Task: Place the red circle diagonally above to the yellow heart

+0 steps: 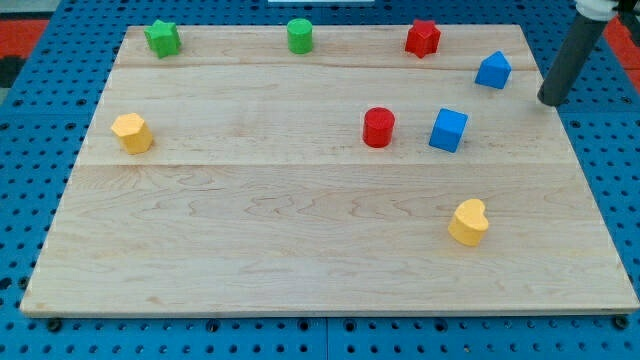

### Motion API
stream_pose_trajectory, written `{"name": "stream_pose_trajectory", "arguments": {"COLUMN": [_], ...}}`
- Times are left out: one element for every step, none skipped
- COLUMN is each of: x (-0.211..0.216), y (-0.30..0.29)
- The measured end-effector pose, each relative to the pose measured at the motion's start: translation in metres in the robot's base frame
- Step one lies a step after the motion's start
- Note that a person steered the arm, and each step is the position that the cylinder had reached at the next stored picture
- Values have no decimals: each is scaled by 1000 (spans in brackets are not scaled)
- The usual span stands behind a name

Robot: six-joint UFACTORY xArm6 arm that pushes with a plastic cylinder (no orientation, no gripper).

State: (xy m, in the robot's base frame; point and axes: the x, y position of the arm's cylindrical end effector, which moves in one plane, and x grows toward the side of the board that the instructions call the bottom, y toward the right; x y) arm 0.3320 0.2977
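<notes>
Sitting mid-board, red circle [378, 128] is just left of blue cube [448, 130], upper left of yellow heart [468, 222] at lower right; my tip [550, 101], fingerless rod, touches nothing at upper right.

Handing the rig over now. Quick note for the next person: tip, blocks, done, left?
My tip is at the board's right edge, touching nothing, right of the small blue block.
Red circle sits mid-board, just left of the blue cube.
Yellow heart is lower right, below the cube.
Done: no contact with the circle yet.
Left: judge whether the circle, already up-left of the heart, is close enough; if not, nudge it closer.
</notes>
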Motion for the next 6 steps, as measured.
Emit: {"name": "stream_pose_trajectory", "arguments": {"x": [-12,-12,-10,-3,22,28], "y": [12,12,12,11,-55,-146]}}
